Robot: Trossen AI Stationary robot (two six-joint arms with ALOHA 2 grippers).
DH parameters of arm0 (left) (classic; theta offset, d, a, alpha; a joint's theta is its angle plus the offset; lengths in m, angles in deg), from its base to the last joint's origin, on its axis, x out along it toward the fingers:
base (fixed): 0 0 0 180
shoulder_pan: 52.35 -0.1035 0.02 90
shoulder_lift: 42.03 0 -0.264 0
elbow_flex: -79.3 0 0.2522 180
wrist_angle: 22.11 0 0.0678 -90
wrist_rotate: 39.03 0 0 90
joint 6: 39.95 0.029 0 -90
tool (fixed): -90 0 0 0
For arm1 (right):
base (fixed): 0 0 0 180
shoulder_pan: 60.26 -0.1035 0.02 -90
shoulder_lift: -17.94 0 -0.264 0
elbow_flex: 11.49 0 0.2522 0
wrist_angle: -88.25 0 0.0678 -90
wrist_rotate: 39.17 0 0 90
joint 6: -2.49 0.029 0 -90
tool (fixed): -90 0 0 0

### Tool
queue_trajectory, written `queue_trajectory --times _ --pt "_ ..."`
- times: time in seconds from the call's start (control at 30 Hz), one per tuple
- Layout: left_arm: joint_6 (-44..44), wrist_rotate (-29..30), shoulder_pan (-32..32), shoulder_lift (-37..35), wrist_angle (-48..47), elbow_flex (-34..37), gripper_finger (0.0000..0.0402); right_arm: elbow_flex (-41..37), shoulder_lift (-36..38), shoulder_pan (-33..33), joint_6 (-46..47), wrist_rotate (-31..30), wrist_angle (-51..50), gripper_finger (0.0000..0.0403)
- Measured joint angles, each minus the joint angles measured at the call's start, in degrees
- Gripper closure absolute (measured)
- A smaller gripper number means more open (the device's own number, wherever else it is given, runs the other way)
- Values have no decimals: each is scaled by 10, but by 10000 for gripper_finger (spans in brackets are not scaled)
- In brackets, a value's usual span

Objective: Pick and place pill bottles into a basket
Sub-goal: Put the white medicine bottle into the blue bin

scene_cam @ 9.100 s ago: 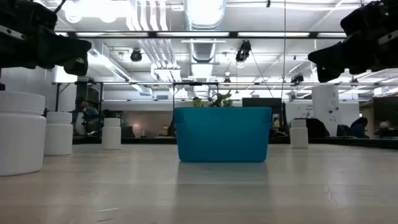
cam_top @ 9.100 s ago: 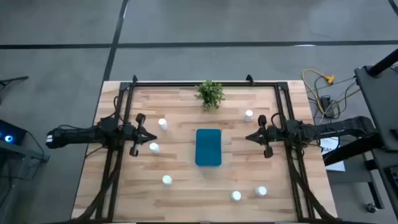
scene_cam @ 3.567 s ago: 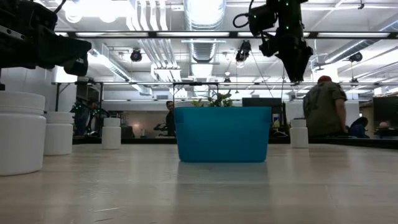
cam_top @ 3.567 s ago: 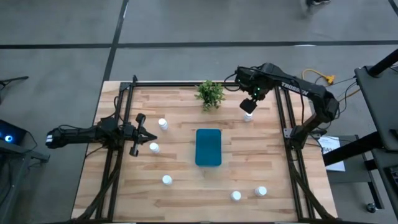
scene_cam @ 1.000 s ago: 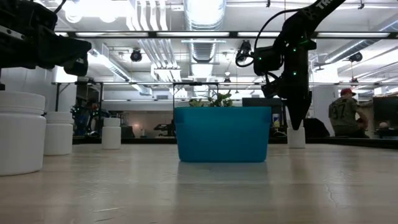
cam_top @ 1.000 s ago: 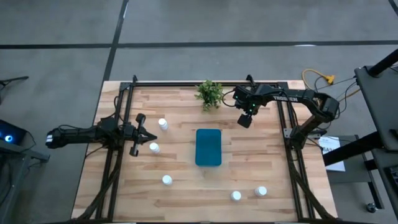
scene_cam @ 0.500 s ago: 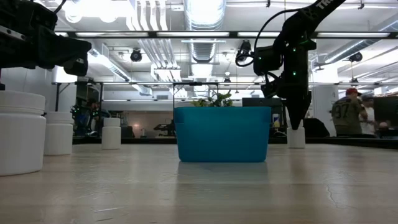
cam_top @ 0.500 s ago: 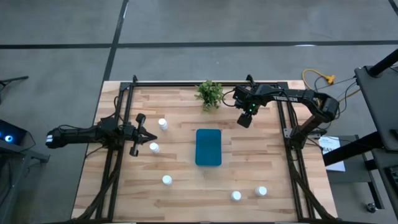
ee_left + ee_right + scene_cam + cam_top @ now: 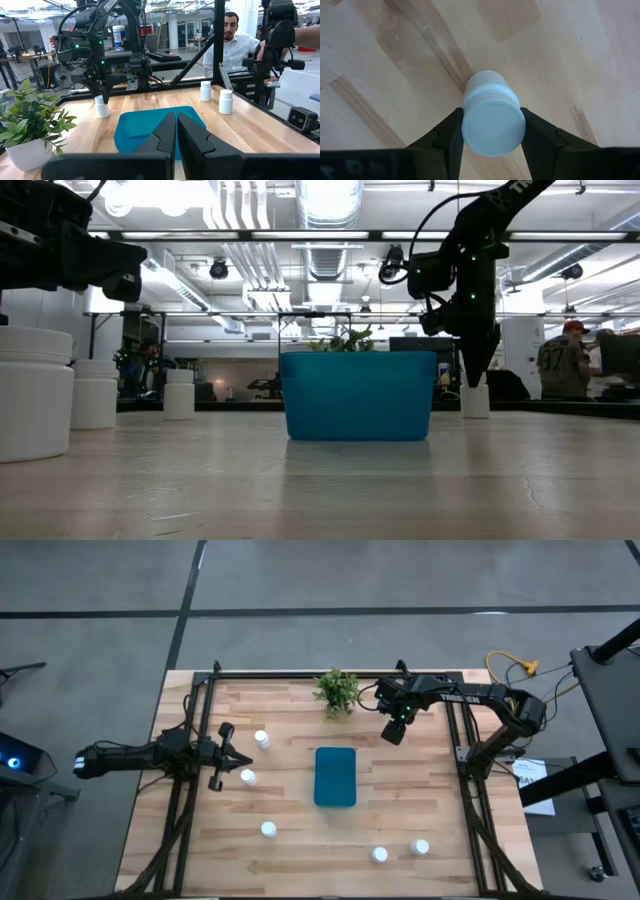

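A white pill bottle [image 9: 493,122] stands upright on the wood table at the far right, beside the plant. My right gripper [image 9: 492,131] points down over it, fingers closed on its cap; in the high view my right gripper [image 9: 394,732] hides it. The low view shows the pill bottle [image 9: 475,402] under the fingers. The teal basket [image 9: 335,777] sits mid-table. Several more pill bottles stand loose: two on the left [image 9: 261,739] [image 9: 247,777], others near the front [image 9: 379,855]. My left gripper [image 9: 176,131] waits shut at the left side. My right gripper pinches the bottle's round cap [image 9: 470,115] between its two fingers, one finger [image 9: 451,132] on each opposite side of the rim. The fingers come from above, pointing down. The bottle stands upright with its base on the table.
A small potted plant [image 9: 338,690] stands at the far edge, just left of the right gripper. Black frame rails [image 9: 455,720] run along the table's left, right and far sides. People show in the room beyond the table.
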Motion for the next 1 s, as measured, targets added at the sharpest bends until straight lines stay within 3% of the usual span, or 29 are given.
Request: queue_trajectory --times 0.23,0.5,1.0 --pt "0 0 0 0 0 0 402 7 -2 0 2 -1 -9 256" --pt "0 0 0 0 0 0 402 62 -3 0 4 -3 -84 256" --pt "0 0 0 0 0 0 402 141 -2 -19 3 -2 -118 256"
